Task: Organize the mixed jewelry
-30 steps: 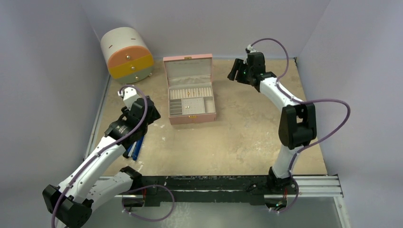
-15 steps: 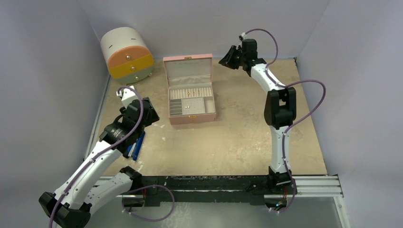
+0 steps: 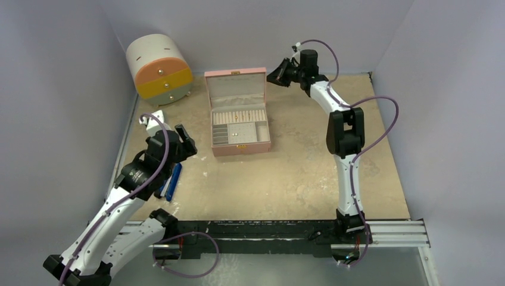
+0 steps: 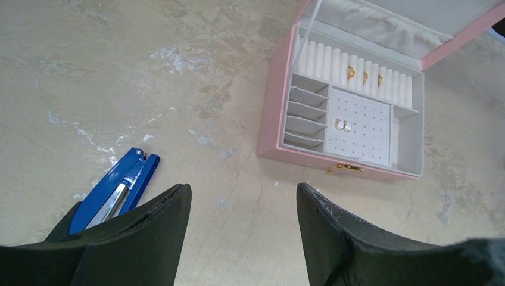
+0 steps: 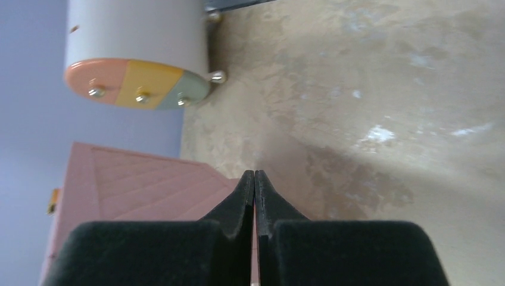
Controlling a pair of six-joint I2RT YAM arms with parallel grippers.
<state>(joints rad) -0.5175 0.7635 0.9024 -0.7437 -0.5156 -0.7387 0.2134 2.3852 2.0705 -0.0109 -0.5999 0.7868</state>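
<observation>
all the jewelry that shows is sitting inside the open pink box (image 4: 271, 113): a few gold rings (image 4: 351, 72) tucked in the roll row, and two pale loops (image 4: 342, 125) on the dotted pad just on the near side of them as the left gripper (image 4: 242, 190) sees it. that gripper hangs above the table with its fingers spread wide and nothing between them. the box lies ahead of it and off to its right, with the open trays facing it, and the blue tool (image 4: 113, 185) is just beside its left finger.

the right gripper (image 5: 255, 174) is pinched completely closed, with nothing visible between the fingers. it sits behind the raised lid (image 5: 137, 179), so the lid stands between it and the trays — it only looks at the quilted back.

so the left one looks better placed for the next pick. it would have to go forward and to the right, then down into the trays. the box's long side runs across its reach.
</observation>
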